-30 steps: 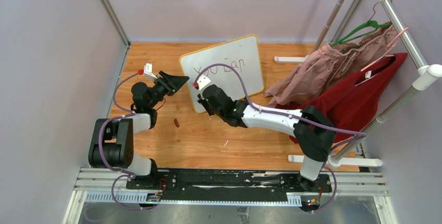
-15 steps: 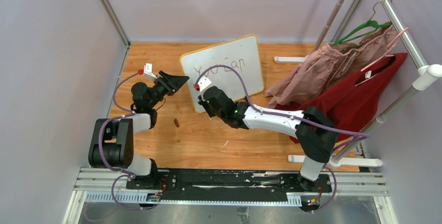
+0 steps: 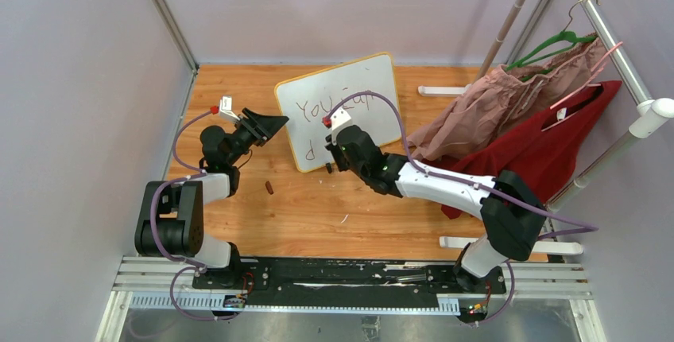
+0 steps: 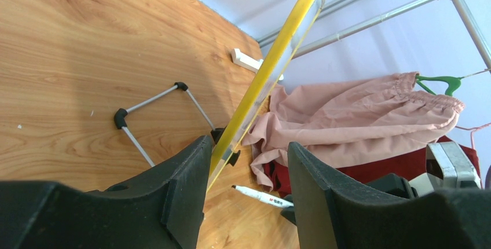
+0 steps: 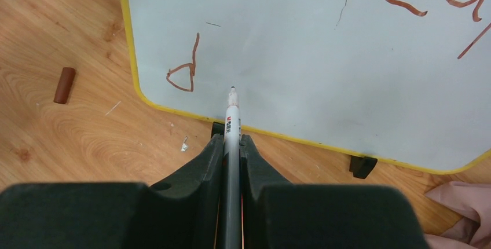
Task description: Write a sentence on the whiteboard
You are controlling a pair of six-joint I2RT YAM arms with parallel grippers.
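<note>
Whiteboard (image 3: 350,95) on table (image 3: 318,215); marker (image 5: 231,121) before it; cylinder (image 3: 269,188) left; clothes (image 3: 493,107) right.

The table (image 3: 318,207) was pale orange wood with visible grain. The whiteboard (image 3: 373,123) stood toward its far middle on small black feet (image 5: 362,165). A short brown cylinder (image 3: 270,188) lay near the board's left corner, with white flecks (image 3: 343,219) scattered nearer. White rack bars (image 3: 441,90) lay at the right, and pink cloth (image 3: 477,111) pooled beside the board.
</note>
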